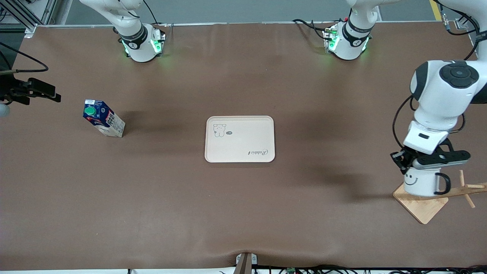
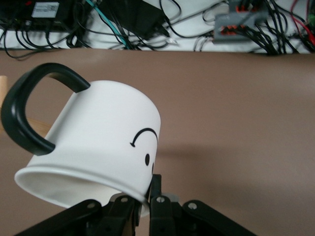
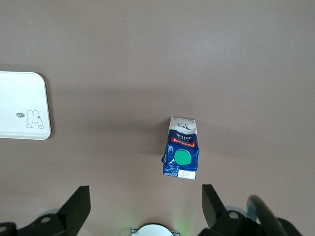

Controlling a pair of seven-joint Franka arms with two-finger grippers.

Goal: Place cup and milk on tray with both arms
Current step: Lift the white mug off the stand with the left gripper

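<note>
The white smiley cup is at the left arm's end of the table, over the square wooden stand base. My left gripper is shut on its rim; the left wrist view shows the cup tilted, its wall pinched between the fingers. The blue milk carton with a green cap stands toward the right arm's end. My right gripper is open and empty, high above the table beside the carton; the right wrist view looks down on the milk. The cream tray lies mid-table with nothing on it.
A wooden mug stand with pegs rises from the square base beside the cup. The tray's corner also shows in the right wrist view. Cables run along the table's front edge.
</note>
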